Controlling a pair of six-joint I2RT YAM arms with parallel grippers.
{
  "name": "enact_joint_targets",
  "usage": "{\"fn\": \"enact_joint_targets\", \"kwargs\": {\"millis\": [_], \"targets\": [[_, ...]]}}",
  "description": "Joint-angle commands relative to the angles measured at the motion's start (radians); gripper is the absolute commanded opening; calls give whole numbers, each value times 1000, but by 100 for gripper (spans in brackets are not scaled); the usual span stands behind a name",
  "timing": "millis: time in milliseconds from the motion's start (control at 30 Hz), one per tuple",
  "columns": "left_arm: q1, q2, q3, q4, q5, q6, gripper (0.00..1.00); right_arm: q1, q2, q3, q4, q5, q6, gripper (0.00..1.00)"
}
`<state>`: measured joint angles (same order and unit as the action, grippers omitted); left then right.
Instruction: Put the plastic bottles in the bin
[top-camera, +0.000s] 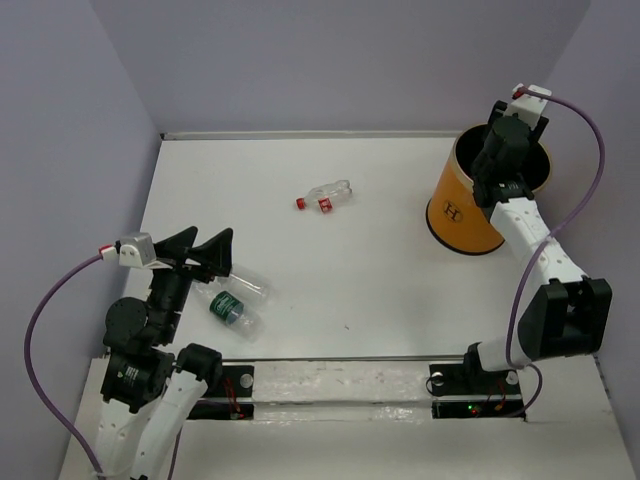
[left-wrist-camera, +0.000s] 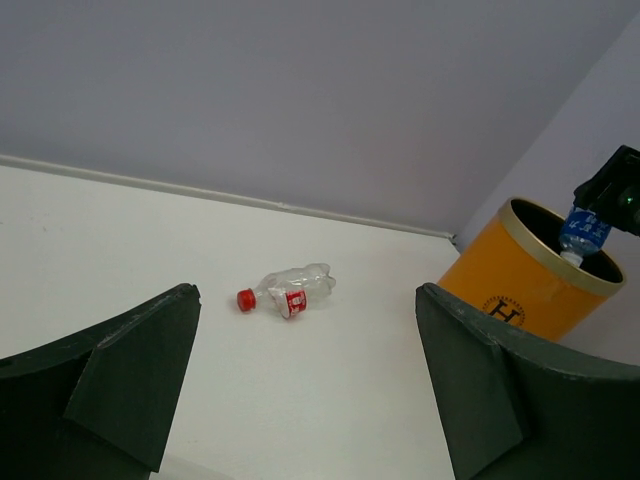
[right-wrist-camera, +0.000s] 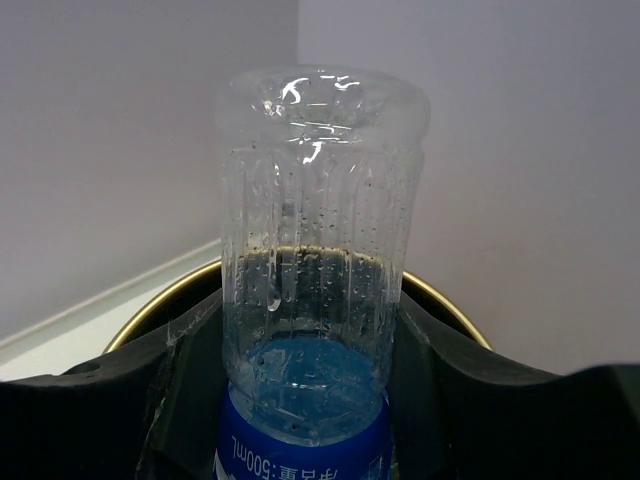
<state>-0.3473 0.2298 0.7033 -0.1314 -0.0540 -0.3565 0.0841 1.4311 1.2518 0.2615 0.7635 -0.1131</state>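
My right gripper (top-camera: 508, 172) is over the mouth of the orange bin (top-camera: 462, 212), shut on a clear blue-label bottle (right-wrist-camera: 320, 300). The bin's rim (right-wrist-camera: 150, 312) shows behind the bottle, which also appears in the left wrist view (left-wrist-camera: 583, 232), over the bin (left-wrist-camera: 510, 290). A red-and-white-label bottle with a red cap (top-camera: 325, 195) lies mid-table, also in the left wrist view (left-wrist-camera: 290, 290). A green-label bottle (top-camera: 232, 309) and a clear bottle (top-camera: 245, 288) lie at the front left. My left gripper (top-camera: 205, 250) is open and empty, just left of and above those two.
Purple-grey walls enclose the white table (top-camera: 370, 270) on the left, back and right. The bin stands in the back right corner. A metal rail (top-camera: 340, 382) runs along the front edge between the arm bases.
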Motion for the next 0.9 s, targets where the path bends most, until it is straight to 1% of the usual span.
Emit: {"fn": "enact_joint_targets", "kwargs": {"millis": [0,67,100,133,167,200,267,300,333,433,567,600,633,667,700,733,800,833,867], "targets": [[-7,-9,9,58,22,19,99,-7,17,25,168,63,-57,38],[-7,-7,7,58,22,17,99,-7,17,-17,188,63,-57,42],[-5,-9,7,58,22,17,99,-7,11,-35,189,62,-48,47],[-5,-6,7,58,23,17,99,-7,-7,-69,188,62,-37,71],[-7,-6,7,56,25,19,99,-7,-21,-81,173,54,-16,84],[-7,-3,9,58,26,17,99,-7,-38,-90,116,48,57,92],[-7,2,7,58,28,19,99,-7,-98,-120,88,10,107,99],[-5,3,5,58,29,17,99,-7,-121,-124,56,-9,168,99],[-7,6,5,59,31,17,99,-7,-162,-126,44,-50,185,99],[-5,13,5,59,31,19,99,3,-214,-109,-19,-139,236,97],[7,16,5,61,28,19,99,89,-293,-106,-88,-239,256,90],[10,17,4,61,28,19,99,117,-302,-106,-102,-240,268,89],[16,17,4,59,31,19,99,175,-308,-115,-114,-284,280,87],[19,20,4,61,32,17,99,207,-310,-121,-123,-314,289,84],[21,25,4,62,34,17,99,248,-293,-123,-152,-323,317,82],[25,28,2,62,37,17,99,332,-275,-127,-162,-338,328,79],[30,37,2,64,37,17,99,416,-217,-114,-203,-336,363,79],[31,39,2,64,37,17,99,454,-146,-104,-211,-320,380,79],[33,45,2,64,39,19,99,506,-112,-86,-212,-293,441,85]]}}
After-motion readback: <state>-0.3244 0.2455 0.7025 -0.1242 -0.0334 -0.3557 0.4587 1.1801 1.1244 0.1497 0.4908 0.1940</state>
